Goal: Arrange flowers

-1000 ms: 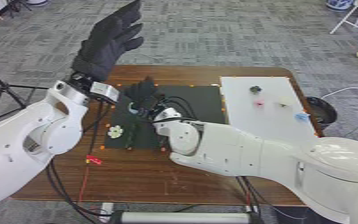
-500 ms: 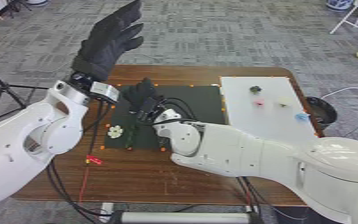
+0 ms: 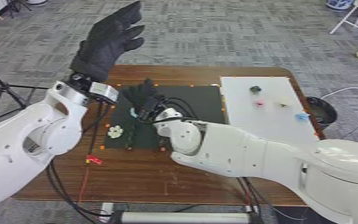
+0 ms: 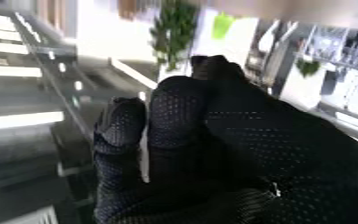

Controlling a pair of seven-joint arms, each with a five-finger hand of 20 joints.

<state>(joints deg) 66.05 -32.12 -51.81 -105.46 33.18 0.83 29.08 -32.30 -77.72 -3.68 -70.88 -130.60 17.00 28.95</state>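
"What's the biggest thing?"

"The brown table, in the middle of the frame. The black mat is on it, left of the middle, and the white board is beside it, on the right."

"And the hands?"

"The left hand is up high, upper left — its fingers are straight and wide. The right hand is over the left part of the mat. It's partly open, but I can't tell if it has anything."

"Where are the flowers?"

"The white flower is on the mat's left side, just below the right hand. The blue flower is on the board, near its right edge. The dark flower is higher up — then the pink flower and the pale flower, close together under it."
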